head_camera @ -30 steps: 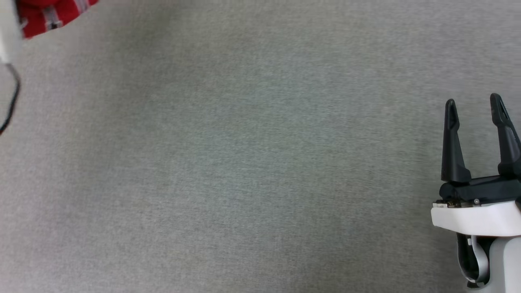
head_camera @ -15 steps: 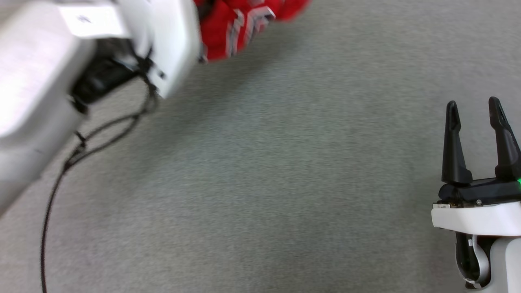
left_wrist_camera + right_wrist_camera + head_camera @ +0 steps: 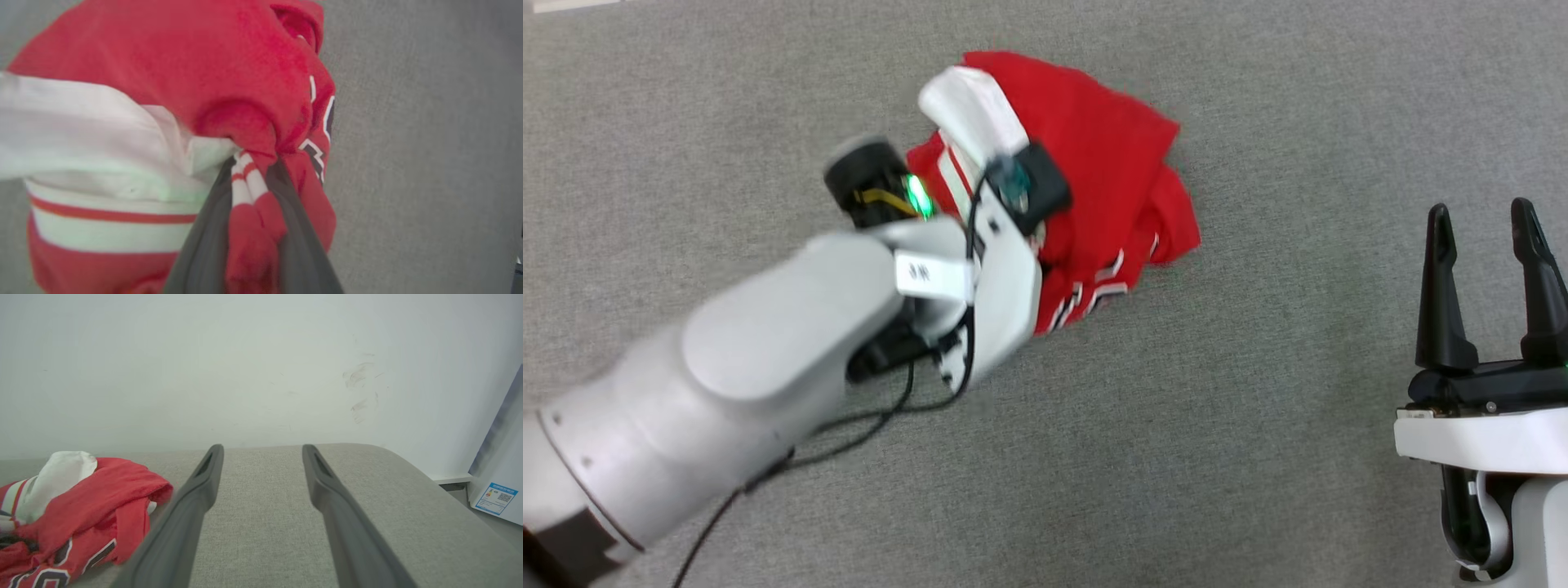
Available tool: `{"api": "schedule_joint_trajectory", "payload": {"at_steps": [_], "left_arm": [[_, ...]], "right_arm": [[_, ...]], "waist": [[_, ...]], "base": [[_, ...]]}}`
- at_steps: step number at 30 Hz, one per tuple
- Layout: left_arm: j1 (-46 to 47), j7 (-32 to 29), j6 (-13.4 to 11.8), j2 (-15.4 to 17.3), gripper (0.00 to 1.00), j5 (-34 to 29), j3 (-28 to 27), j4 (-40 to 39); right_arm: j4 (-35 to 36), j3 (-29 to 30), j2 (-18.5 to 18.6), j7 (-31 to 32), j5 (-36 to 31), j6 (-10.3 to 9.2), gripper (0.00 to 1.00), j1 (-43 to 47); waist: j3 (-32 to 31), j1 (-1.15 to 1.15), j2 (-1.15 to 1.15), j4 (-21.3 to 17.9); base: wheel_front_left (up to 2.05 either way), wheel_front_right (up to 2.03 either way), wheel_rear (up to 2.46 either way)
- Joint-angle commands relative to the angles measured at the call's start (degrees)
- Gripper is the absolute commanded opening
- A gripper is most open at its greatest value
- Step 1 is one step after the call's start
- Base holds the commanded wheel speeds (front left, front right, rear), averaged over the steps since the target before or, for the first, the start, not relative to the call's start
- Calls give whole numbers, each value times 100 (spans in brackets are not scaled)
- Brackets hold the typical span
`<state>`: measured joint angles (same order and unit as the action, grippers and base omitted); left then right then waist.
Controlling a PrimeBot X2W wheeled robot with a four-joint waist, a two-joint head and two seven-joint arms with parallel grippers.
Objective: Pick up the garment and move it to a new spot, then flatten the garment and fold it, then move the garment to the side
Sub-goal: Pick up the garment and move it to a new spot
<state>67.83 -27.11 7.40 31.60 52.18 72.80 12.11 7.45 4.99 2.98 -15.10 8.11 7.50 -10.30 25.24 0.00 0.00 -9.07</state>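
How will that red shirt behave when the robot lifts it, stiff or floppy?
Probably floppy: the shirt lies crumpled in soft folds. Likely light, since the left gripper pinches just one small bunch. It should sag, not roll.

One garment (image 3: 1111,155) — two pairs of jaws.

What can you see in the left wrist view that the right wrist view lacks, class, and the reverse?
Left wrist view: the left gripper pinching the garment's striped trim. Right wrist view: the right gripper, open and holding nothing, a pale wall and a blue label. Shared: the red garment, bunched on the grey surface.
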Motion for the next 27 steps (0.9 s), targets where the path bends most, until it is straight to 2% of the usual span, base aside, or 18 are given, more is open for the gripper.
{"api": "schedule_joint_trajectory", "payload": {"at_steps": [1, 5, 8, 9, 10, 11, 13, 16, 23, 27], "left_arm": [[-235, -76, -4, -37, 0, -58, 40, 20], [-659, -231, 3, -156, 0, -175, 81, -45], [-698, -79, 3, -222, 0, -236, 83, -28], [-647, 78, 3, -256, 43, -285, 75, -7], [-583, 252, 3, -288, 100, -329, 68, 20], [-381, 859, -3, -355, 100, -442, -57, 122], [-329, 1334, -28, -401, 100, -482, -248, 174], [-290, 2077, -246, -416, 100, -675, -548, 238], [-677, 3610, -1125, -317, 100, -1094, -1063, 317], [-1155, 4110, -1695, -209, 100, -1190, -1377, 362]], "right_arm": [[-4, 12, -19, -11, 2, -2, 100, 25], [-21, 29, -18, -11, -58, -2, 100, 11], [-37, 25, -19, -11, -86, -2, 100, 23], [-48, 27, -18, -11, -108, -2, 100, 32], [-54, 28, -18, -11, -127, -2, 100, 49], [-80, 50, -18, -10, -172, -2, 100, 116], [-94, 60, -17, -10, -197, -2, 100, 142], [-109, 98, -18, -10, -235, -2, 100, 233], [-148, 109, -16, -11, -276, -2, 100, 439], [-153, 97, -16, -11, -296, -2, 100, 544]], "waist": [[9, 0, 0, 17], [-11, 0, 0, 110], [-56, 0, 0, 179], [-94, 0, 0, 212], [-134, 0, 0, 248], [-287, 0, 0, 361], [-408, 0, 0, 439], [-586, 0, 0, 571], [-979, 0, 0, 871], [-1169, 0, 0, 1002]], "base": [[0, 0, 0], [0, 0, 0], [0, 0, 0], [0, 0, 0], [0, 0, 0], [0, 0, 0], [0, 0, 0], [0, 0, 0], [0, 0, 0], [0, 0, 0]]}}
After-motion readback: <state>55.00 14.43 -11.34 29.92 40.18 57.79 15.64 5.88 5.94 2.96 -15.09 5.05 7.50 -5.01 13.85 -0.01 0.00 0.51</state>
